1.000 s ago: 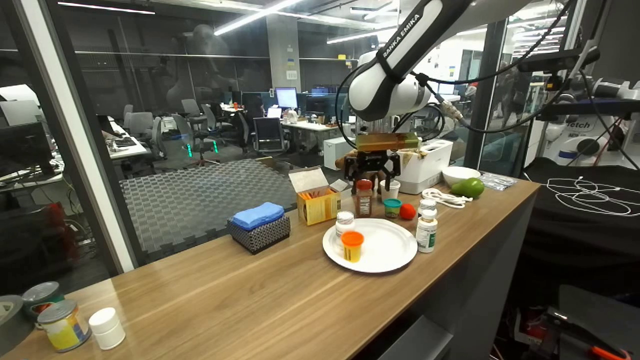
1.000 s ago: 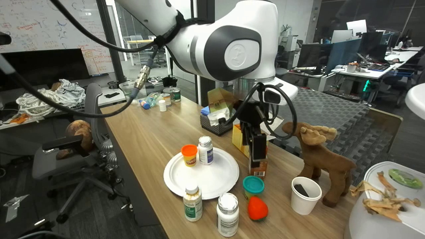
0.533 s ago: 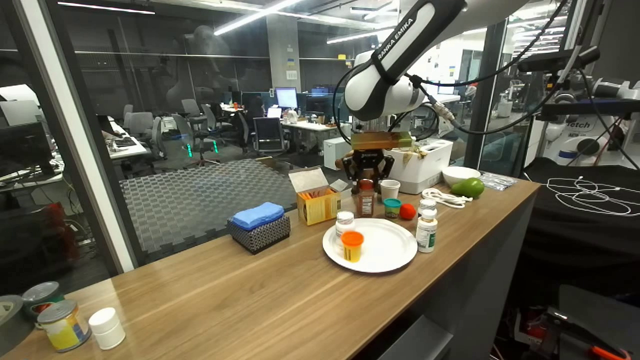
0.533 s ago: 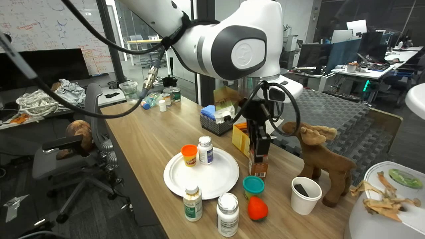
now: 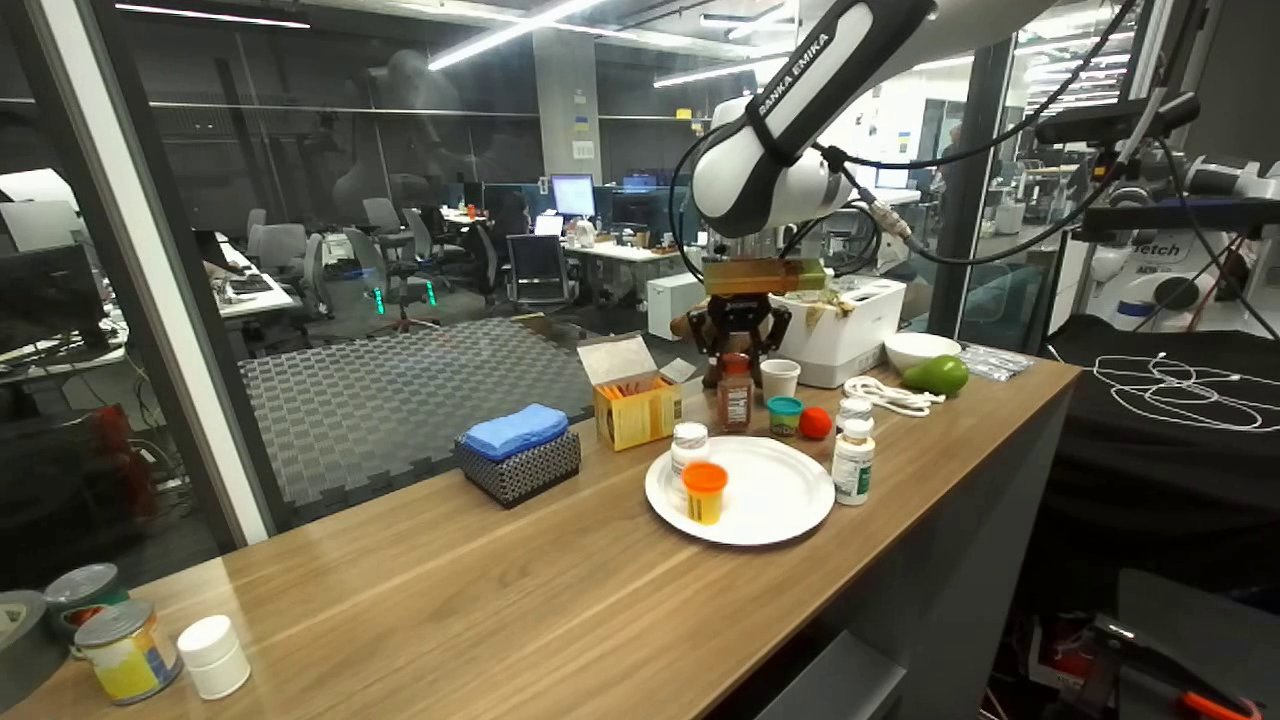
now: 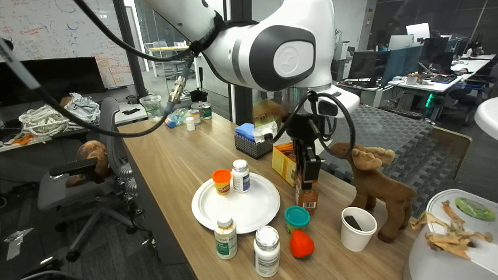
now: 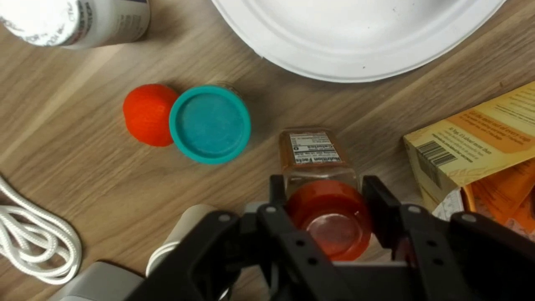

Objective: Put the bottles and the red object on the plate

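In the wrist view, the gripper [image 7: 324, 196] is found at the lower centre of the frame, with the cap of the red-capped bottle [image 7: 324, 190] pinched between its jaws. The step is judged to be the lift towards the plate [image 7: 355, 69], whose rim is curved across the top. Since the bottle is held high, by the cap, it should be raised slowly and straight up, so that little swing is given to the body below. Left of centre, a rounded red piece [image 7: 149, 116] is set just beside a teal-lidded tub [image 7: 210, 124]; height should be gained before any sideways move.

In an exterior view, a white bottle [image 5: 690, 442] and an orange-lidded tub [image 5: 705, 495] are shown on the plate's left half, mid-frame. The right half is better aimed at, with release made only once the base is borne. Whether the orange-lidded tub or the red piece is meant by "red object" cannot be told.

In an exterior view, a green-labelled bottle [image 6: 225, 239] and a second white bottle [image 6: 267, 251] are seen at the lower centre, off the plate; neither should be brushed. Whether the gripped bottle is clear of the table [image 6: 167, 155] cannot be told.
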`<state>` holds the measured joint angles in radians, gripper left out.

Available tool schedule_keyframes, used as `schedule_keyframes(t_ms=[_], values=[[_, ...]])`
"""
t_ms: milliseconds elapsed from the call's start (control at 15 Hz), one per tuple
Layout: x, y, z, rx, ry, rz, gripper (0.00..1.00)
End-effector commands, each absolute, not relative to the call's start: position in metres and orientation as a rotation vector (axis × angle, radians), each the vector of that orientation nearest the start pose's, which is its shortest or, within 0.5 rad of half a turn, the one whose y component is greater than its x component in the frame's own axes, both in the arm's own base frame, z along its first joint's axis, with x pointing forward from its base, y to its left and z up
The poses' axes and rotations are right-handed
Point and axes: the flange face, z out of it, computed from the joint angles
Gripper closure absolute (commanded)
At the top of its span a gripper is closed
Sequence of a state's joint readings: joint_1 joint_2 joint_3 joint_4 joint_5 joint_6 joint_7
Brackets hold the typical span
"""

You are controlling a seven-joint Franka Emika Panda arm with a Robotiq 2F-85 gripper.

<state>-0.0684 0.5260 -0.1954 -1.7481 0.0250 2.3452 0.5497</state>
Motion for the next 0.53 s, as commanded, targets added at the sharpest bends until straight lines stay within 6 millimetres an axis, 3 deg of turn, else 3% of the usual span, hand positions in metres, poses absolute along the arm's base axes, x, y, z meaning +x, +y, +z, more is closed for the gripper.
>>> schedule_keyframes(t_ms=[0,333,467], values=[[0.650,-0.151,0.323,-2.987,1.233,-0.208,0.76],[0.642,-0.117,0.368,-3.057,1.149,-0.249,0.76],[0.636,-0.096,0.375,-3.090,1.083,-0.237,0.76]])
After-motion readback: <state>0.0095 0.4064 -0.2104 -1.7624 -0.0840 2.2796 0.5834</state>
